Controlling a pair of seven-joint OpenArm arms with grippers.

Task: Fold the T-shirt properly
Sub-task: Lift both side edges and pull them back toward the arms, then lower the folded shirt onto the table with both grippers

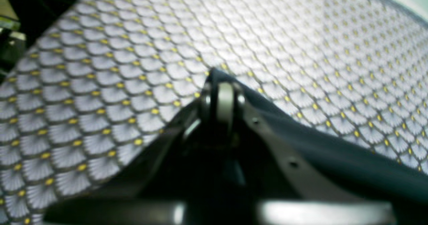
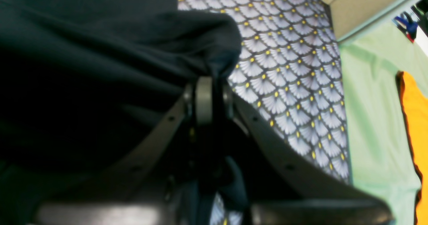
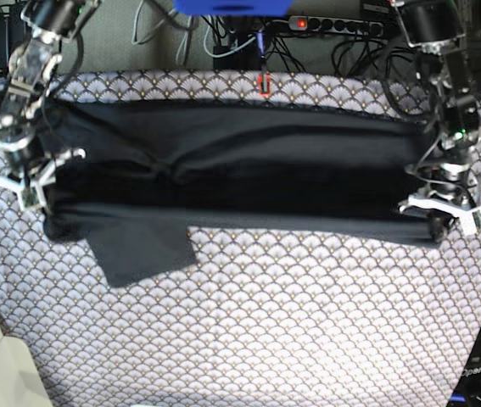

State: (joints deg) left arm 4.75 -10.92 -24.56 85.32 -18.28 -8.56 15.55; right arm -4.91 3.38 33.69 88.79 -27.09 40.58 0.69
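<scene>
Both arms (image 3: 28,76) are black and silver jointed metal with cables running along them; each gripper (image 3: 440,208) has pale grey fingers (image 1: 284,151) dotted with small dark screw holes.

— What is being borne by the table?
— It is being covered by a scallop-patterned tablecloth (image 3: 308,322), white-grey with yellow dots.
— And what is being carried by that cloth?
— The T-shirt (image 3: 240,182) is being spread in a wide dark band toward twelve o'clock, one sleeve (image 3: 142,250) pointing toward seven.
</scene>
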